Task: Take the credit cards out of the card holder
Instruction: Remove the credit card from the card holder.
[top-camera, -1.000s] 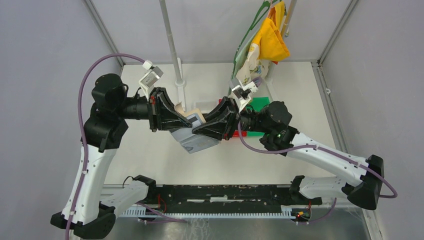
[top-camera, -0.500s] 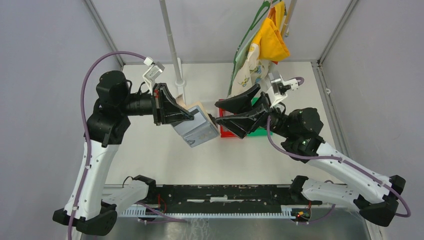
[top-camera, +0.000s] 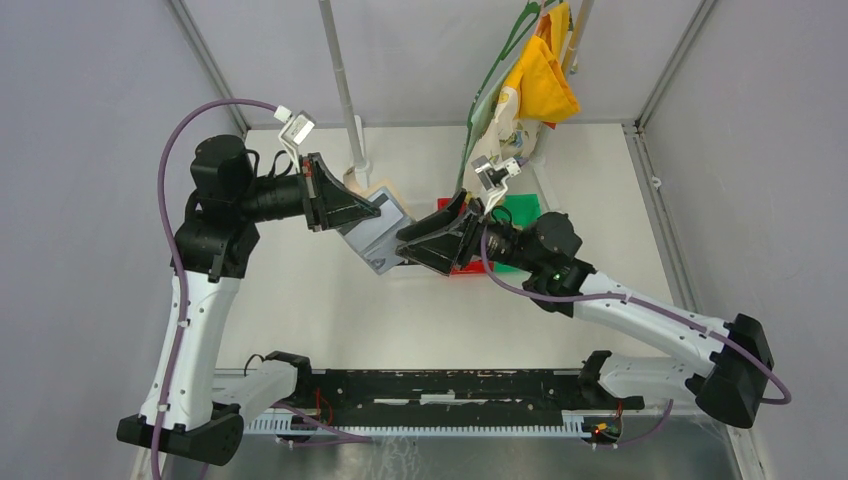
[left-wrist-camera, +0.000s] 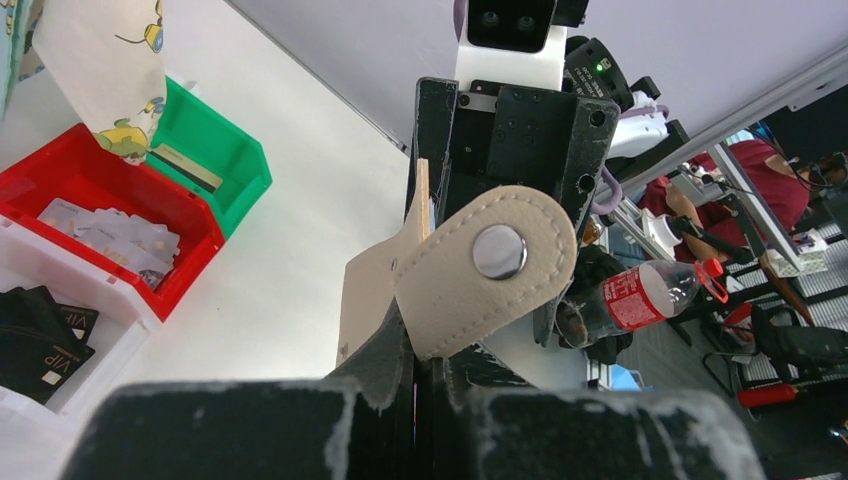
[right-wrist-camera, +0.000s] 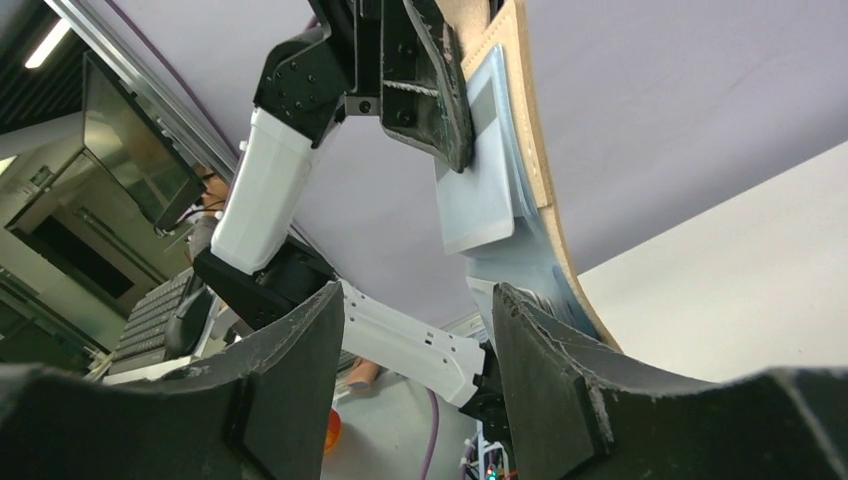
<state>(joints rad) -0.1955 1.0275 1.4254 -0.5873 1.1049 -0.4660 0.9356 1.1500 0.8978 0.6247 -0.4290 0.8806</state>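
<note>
My left gripper (top-camera: 372, 215) is shut on the tan card holder (top-camera: 378, 238) and holds it in the air above the table, pale blue-grey panel facing the top camera. In the left wrist view the holder's strap tab (left-wrist-camera: 490, 265) with its metal snap sticks up between my shut left gripper (left-wrist-camera: 425, 350). My right gripper (top-camera: 405, 245) is open, its tips at the holder's lower right edge. In the right wrist view the holder (right-wrist-camera: 500, 180) hangs just above my open right gripper (right-wrist-camera: 420, 300), with one finger (right-wrist-camera: 545, 340) against its lower end. Several pale credit cards (left-wrist-camera: 110, 228) lie in the red bin.
A red bin (top-camera: 465, 266) and a green bin (top-camera: 522, 210) sit under the right arm. A white bin (left-wrist-camera: 60, 375) holds black cards. A white pole (top-camera: 345, 90) stands behind the holder, and yellow-and-white cloths (top-camera: 530, 75) hang at the back.
My right gripper left the holder, swung right and open over the bins, and has come back to the holder's edge. My left arm has lowered the holder and shifted it back a little.
</note>
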